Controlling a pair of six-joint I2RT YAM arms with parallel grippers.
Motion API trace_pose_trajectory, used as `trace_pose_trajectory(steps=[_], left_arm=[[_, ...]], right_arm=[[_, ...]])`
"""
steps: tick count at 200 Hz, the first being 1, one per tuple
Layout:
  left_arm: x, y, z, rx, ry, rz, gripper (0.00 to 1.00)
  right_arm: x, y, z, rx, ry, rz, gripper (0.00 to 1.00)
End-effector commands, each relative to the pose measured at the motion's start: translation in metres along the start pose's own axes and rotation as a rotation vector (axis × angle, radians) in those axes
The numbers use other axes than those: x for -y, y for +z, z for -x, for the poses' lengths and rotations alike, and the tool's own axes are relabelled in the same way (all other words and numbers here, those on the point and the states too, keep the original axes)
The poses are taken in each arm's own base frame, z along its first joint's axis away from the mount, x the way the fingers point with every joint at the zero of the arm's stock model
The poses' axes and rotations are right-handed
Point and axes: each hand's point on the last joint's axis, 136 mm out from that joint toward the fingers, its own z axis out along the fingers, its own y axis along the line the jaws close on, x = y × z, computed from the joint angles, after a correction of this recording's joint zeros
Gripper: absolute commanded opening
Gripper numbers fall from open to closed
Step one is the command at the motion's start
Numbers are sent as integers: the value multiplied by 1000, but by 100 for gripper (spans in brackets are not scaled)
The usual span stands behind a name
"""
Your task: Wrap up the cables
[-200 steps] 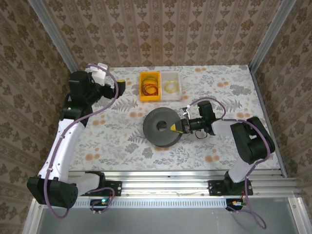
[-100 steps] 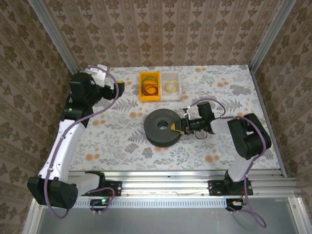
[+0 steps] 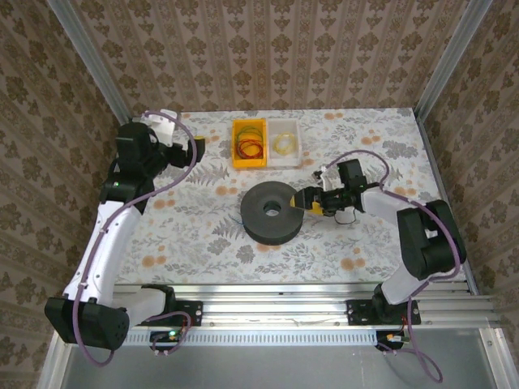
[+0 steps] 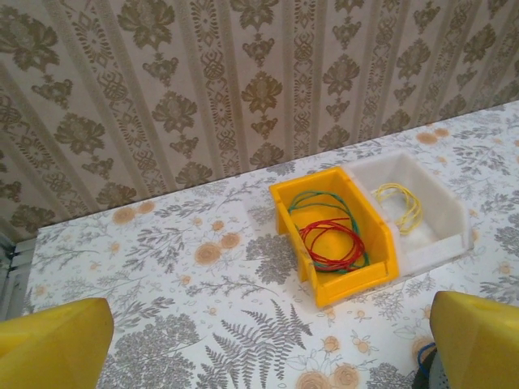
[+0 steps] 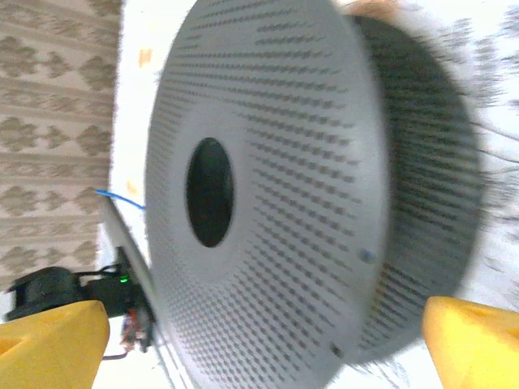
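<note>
The black spool (image 3: 272,212) lies flat mid-table; in the right wrist view the spool (image 5: 276,203) is close up and blurred. My right gripper (image 3: 312,203) is at the spool's right edge, open, with nothing between its yellow fingertips (image 5: 474,340). A thin blue cable (image 5: 122,198) shows past the spool's far side. Red and green cables (image 4: 332,243) lie coiled in the yellow bin (image 4: 345,288), and a yellow cable (image 4: 401,207) in the white bin (image 4: 442,243). My left gripper (image 3: 195,150) hangs open at the back left, empty, left of the bins.
The two bins (image 3: 250,143) stand side by side at the back edge of the flowered table (image 3: 186,235). Wallpapered walls enclose the table on three sides. A metal rail (image 3: 284,301) with the arm bases runs along the near edge.
My right gripper has opened from shut and drawn back to the right, off the spool's rim. The left arm has barely shifted.
</note>
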Motion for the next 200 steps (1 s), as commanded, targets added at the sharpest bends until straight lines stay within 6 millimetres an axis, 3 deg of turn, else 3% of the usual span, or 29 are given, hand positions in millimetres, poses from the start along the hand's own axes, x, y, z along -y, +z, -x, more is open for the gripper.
trace_pose_trajectory(steps=[1,32,57,69,83,96,112,125,143,170,184,200], left_arm=[[-11,-12,-11,-24,-33,67,100],[-27,-26,-20,30,-67,174,100],[-47,-29,-44,84,-76,310,100],[-56,-27,-65,115,-78,373,100],[-67,-26,-91,147,-71,448,100],[-77,-27,-117,161,-73,530,100],[-89,-27,-152,131,-75,613,100],[-96,-23,-178,85,-76,649,100],[-103,-15,-203,62,-95,661,100],[-111,3,-229,62,-124,641,100],[-112,12,-226,89,-124,614,100],[-115,27,-229,88,-124,588,100]], right_arm=[[34,-31,-8,-18,-26,-253,100],[56,-86,15,107,-108,-560,100],[42,-142,51,418,-283,-726,100],[26,-167,68,631,-384,-749,100],[9,-192,75,870,-495,-754,100],[12,-205,72,1003,-547,-793,100],[35,-204,65,978,-535,-884,100],[62,-192,60,912,-498,-921,100],[81,-176,58,897,-463,-886,100],[101,-161,68,886,-435,-874,100],[100,-157,78,898,-459,-843,100],[121,-149,84,869,-411,-853,100]])
